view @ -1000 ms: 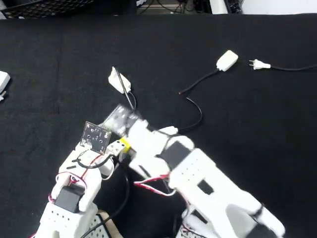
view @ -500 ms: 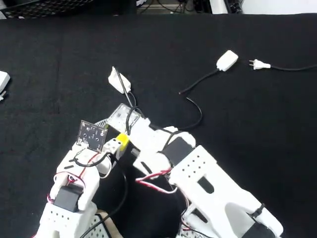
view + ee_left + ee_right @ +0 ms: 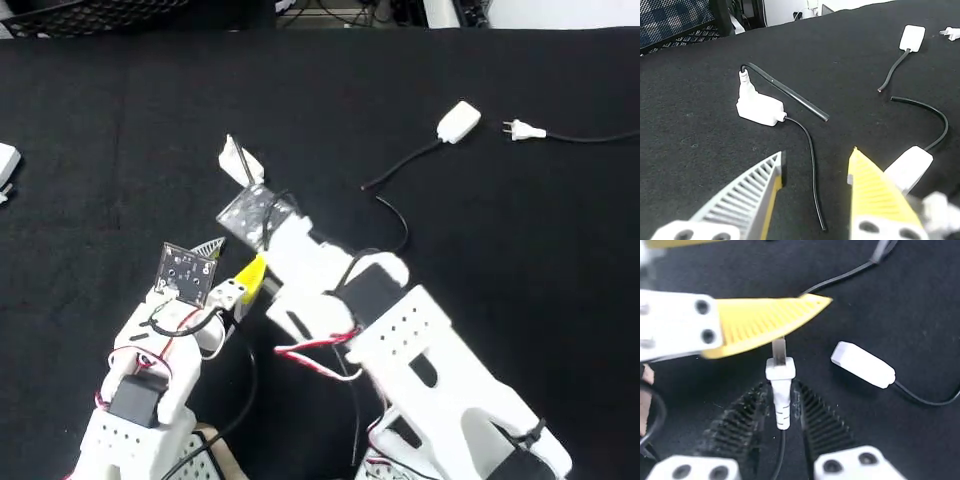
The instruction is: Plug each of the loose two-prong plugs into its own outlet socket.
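In the right claw [image 3: 780,390]: we see a white two-prong plug [image 3: 776,372] pinched by its stem between the black fingers [image 3: 742,415], prongs pointing ahead, low over the tabletop [image 3: 920,300].
Left claw [image 3: 817,155]: part open, holding nothing; its yellow finger [image 3: 765,320] lies right across the prongs.
Nearest socket [image 3: 862,365]: loose on the tabletop just beside the held plug, with nothing steadying it.
Risk: we judge the prongs may strike the yellow finger, or shove the light socket away rather than enter it.
Around: a white pair [image 3: 757,107] that looks already joined; well apart from it, a far socket [image 3: 458,122] and a far plug [image 3: 522,129], near each other but not touching.
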Robot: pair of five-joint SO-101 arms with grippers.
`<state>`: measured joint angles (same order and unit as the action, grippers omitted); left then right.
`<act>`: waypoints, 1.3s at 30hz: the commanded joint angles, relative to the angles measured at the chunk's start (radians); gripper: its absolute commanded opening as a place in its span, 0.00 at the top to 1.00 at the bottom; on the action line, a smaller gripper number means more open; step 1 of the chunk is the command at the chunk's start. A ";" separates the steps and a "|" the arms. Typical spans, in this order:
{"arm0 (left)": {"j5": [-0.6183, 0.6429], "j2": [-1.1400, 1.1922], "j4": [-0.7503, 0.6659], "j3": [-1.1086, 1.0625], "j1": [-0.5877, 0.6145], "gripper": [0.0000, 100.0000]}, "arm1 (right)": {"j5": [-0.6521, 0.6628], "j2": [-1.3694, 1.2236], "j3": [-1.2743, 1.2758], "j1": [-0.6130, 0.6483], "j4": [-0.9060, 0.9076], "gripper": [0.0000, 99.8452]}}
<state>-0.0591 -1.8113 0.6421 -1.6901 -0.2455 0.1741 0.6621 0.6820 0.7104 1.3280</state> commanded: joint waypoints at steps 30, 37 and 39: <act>0.009 -0.008 0.005 -0.008 -0.001 0.78 | -0.061 0.005 -0.147 -0.057 0.020 0.99; 0.005 -0.008 0.008 -0.008 0.008 0.78 | 0.035 0.005 -0.067 -0.183 0.021 0.99; 0.003 -0.008 0.009 -0.008 0.008 0.78 | 0.052 0.004 -0.051 -0.189 0.023 0.99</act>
<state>-0.0591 -1.8128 0.6406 -1.6901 -0.2424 0.2018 0.6621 0.6268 0.5447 1.3449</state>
